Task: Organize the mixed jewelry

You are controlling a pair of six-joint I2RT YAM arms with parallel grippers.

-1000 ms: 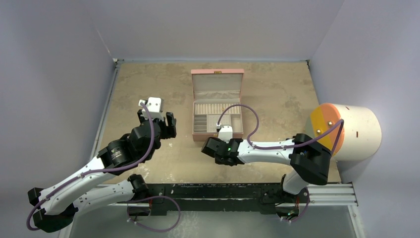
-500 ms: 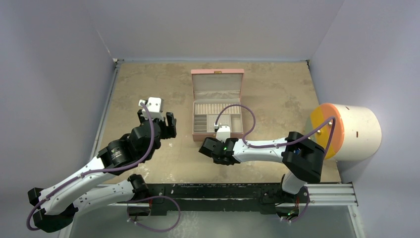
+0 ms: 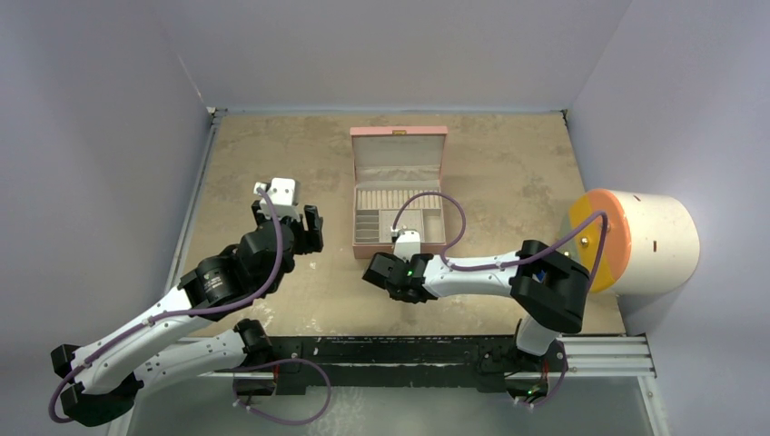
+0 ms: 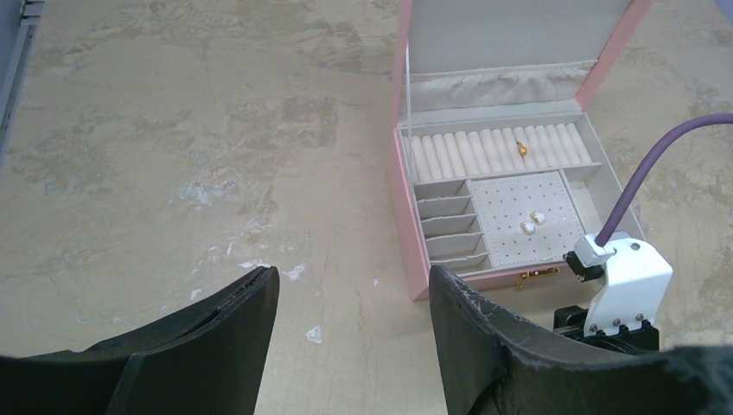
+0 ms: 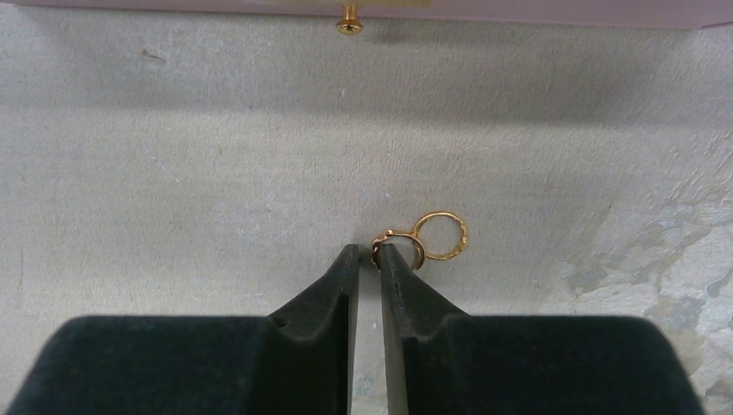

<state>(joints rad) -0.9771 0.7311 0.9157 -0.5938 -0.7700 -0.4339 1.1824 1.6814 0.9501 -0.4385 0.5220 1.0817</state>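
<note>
The right pincer (image 5: 367, 252) sits low over the counter (image 3: 272, 154), just in front of the pink box (image 4: 410, 233). Its jaws are drawn nearly together, with only a slim gap between them. Two gold rings lie on the counter at its tips. A small ring (image 5: 403, 245) touches the tip of one finger (image 5: 411, 294), and a larger ring (image 5: 442, 235) lies just beyond, meeting the small one. Whether the small ring is pinched or merely rests against the finger cannot be told. The box's gold clasp (image 5: 349, 19) shows ahead of the fingers. The left pincer (image 4: 350, 281) hangs over the counter to the left of the box, jaws spread wide and grasping nothing. The box stands open with its lid (image 4: 510, 35) tipped back. A gold piece (image 4: 521, 149) sits among the ring rolls at the back. Two studs (image 4: 532, 222) sit on the dotted pad (image 4: 519, 194) in front of the rolls. A white cylinder (image 3: 658, 241) with an orange face stands at the counter's right edge, well apart from the box.
</note>
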